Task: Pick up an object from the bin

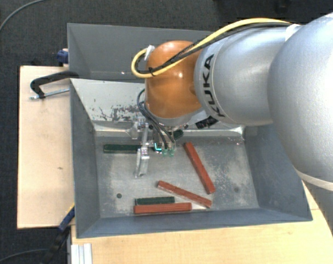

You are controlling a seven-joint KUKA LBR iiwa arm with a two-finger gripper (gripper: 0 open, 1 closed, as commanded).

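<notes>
I am hanging my gripper [142,159] over the right end of the dark green stick [120,147] lying to its left, though I cannot tell whether it is clenched.

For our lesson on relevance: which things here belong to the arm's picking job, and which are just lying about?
Job in hand: claw; left green stick, nearest the claw; grey bin.
Lying about: slanted red stick at right; lower red stick, short green stick and front red stick near the front wall.
</notes>
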